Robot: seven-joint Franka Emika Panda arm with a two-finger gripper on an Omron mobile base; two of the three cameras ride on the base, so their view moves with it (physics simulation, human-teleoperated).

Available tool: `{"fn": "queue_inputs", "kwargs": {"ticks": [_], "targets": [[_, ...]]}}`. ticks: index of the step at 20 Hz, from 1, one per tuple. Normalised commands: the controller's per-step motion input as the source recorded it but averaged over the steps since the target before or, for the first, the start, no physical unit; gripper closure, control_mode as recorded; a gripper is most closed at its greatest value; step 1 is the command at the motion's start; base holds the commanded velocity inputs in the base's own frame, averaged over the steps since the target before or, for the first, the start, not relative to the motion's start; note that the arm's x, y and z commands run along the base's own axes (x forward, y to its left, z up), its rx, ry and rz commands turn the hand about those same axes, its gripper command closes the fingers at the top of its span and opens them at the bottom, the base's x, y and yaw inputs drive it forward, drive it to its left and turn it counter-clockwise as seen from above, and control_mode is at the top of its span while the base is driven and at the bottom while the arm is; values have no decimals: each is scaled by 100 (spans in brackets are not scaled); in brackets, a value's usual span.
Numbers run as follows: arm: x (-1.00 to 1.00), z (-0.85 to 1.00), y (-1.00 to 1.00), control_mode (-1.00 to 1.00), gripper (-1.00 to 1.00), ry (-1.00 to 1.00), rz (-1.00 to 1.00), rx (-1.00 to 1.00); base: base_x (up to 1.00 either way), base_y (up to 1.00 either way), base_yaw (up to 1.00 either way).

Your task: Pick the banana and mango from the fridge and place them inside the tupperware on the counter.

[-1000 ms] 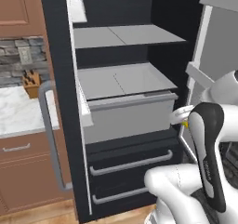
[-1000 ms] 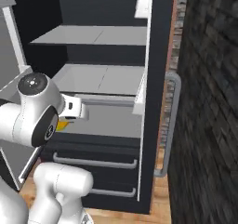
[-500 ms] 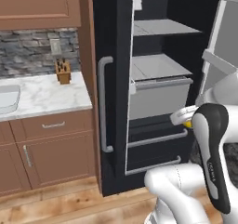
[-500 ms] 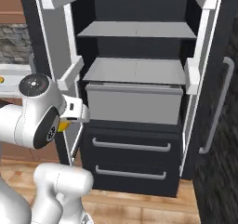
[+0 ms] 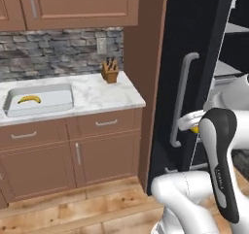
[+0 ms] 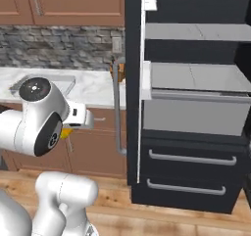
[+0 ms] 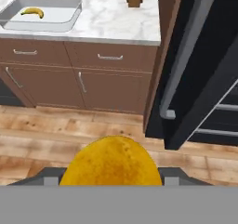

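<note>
My gripper (image 7: 111, 177) is shut on the mango (image 7: 111, 162), a rounded orange-yellow fruit low in the hand view. The same mango (image 5: 194, 129) peeks out beside the arm's forearm in the left base view, and under the hand as mango (image 6: 66, 133) in the right base view. The banana (image 5: 28, 99) lies inside the light-grey tupperware (image 5: 67, 100) on the white marble counter (image 5: 104, 94), well to the left of the gripper. In the hand view the banana (image 7: 33, 12) and tupperware (image 7: 70, 15) sit far off at top left. The black fridge (image 6: 196, 112) stands open on the right.
A wooden knife block (image 5: 110, 71) stands at the counter's right end. Brown cabinets (image 5: 97, 150) run under the counter, above a wooden floor (image 7: 93, 125). The fridge door's grey bar handle (image 5: 181, 97) juts out close to the arm.
The whole picture has swung left with the base: the fridge slid right, and the counter with tupperware and banana came into view. The mango stays in the gripper.
</note>
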Motion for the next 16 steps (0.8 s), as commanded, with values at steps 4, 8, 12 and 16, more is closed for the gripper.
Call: {"fn": "queue_inputs", "kwargs": {"ticks": [4,8,12,16], "targets": [[0,0,0,100,100,0,0,0,55,100,3],[0,0,0,100,100,0,0,0,90,100,3],[0,0,0,100,100,0,0,0,100,98,2],[0,0,0,100,100,0,0,0,93,89,0]]}}
